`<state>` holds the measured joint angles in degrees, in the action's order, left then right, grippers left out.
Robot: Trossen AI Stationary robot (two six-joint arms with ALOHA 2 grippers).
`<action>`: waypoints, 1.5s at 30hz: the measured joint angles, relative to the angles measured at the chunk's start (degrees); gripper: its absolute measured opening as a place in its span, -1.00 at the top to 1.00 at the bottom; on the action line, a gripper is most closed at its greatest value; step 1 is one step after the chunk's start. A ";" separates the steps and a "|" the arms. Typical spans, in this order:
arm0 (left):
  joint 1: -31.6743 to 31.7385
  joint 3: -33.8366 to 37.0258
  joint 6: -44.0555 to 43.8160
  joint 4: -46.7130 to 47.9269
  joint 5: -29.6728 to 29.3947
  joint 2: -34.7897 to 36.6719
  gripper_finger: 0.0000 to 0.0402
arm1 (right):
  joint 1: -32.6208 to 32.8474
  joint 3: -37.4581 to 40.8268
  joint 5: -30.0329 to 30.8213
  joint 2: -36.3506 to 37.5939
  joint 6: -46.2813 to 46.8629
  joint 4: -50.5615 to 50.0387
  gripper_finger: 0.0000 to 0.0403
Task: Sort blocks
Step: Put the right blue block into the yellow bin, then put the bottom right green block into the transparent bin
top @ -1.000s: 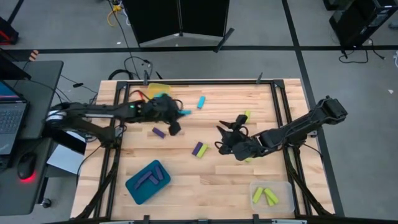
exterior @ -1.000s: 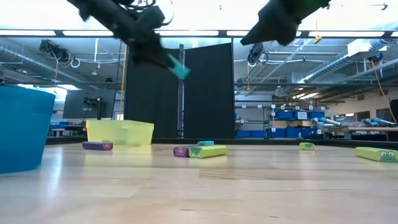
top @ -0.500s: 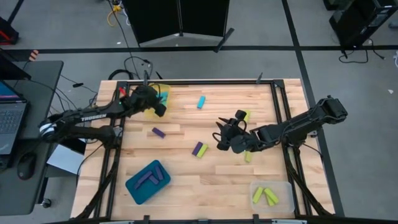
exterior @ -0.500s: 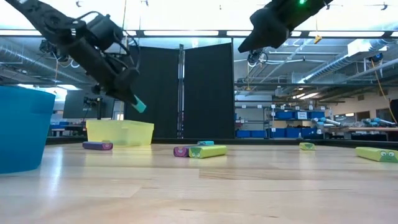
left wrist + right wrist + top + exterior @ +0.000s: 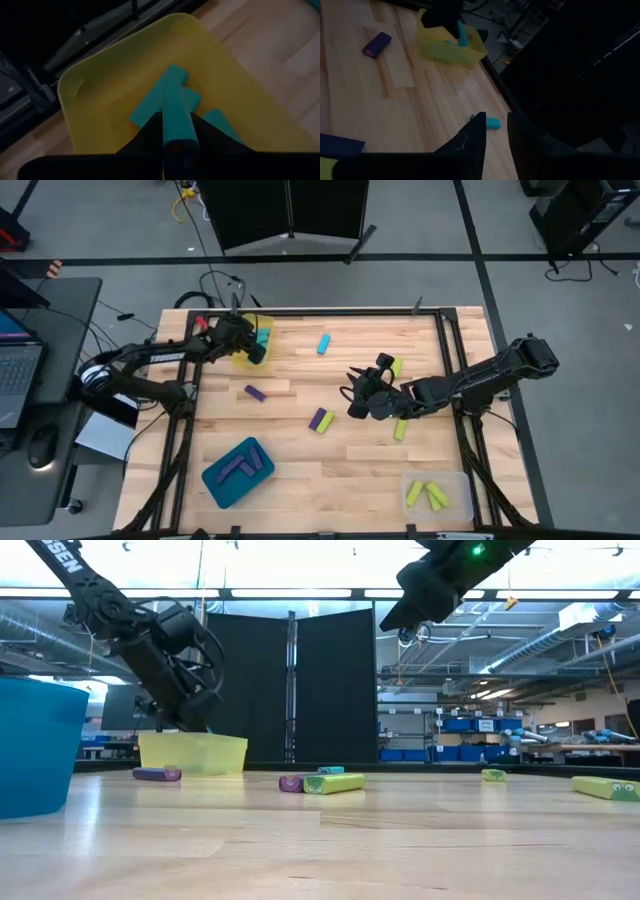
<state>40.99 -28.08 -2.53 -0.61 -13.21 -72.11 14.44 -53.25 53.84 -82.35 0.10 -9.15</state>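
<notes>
Left gripper (image 5: 176,150) hovered above yellow plastic tray (image 5: 100,105) at table's far left corner, fingers pinching small cyan bar-shaped block (image 5: 175,117) over other cyan blocks (image 5: 150,102) inside. Right gripper (image 5: 353,385) hung mid-table, empty, fingers narrowly parted. Remaining purple, cyan, yellow-green blocks (image 5: 320,420) lay scattered across wooden tabletop (image 5: 300,470).

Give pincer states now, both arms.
Left pincer: shut on a cyan block, over the yellow tray.
Right pincer: open, empty, above mid-table.
</notes>
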 joint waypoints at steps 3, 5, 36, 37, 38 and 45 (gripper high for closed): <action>0.02 0.00 2.04 -0.08 0.44 -0.16 0.52 | 0.00 0.00 -0.02 0.00 0.43 0.01 0.56; 0.00 0.00 2.12 -0.27 0.46 0.17 0.40 | -0.02 0.00 -0.08 0.00 1.07 -0.06 0.56; -27.08 -0.02 1.92 7.49 13.09 19.12 0.19 | 1.66 0.00 -12.20 -0.04 15.82 -17.23 0.58; -28.63 -0.02 1.16 7.22 13.09 19.14 0.19 | 1.73 0.00 -12.22 -0.04 18.76 -19.21 0.58; -30.15 -0.02 0.21 6.63 13.07 19.14 0.19 | 1.73 0.00 -12.22 -0.04 22.32 -21.39 0.58; -38.15 4.27 -3.54 -5.39 11.93 19.14 0.19 | 0.88 1.09 -12.22 -0.04 43.31 -31.10 0.58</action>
<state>2.85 -23.80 -6.06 -6.00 -1.28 -52.97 15.32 -52.17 41.62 -82.39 43.41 -40.25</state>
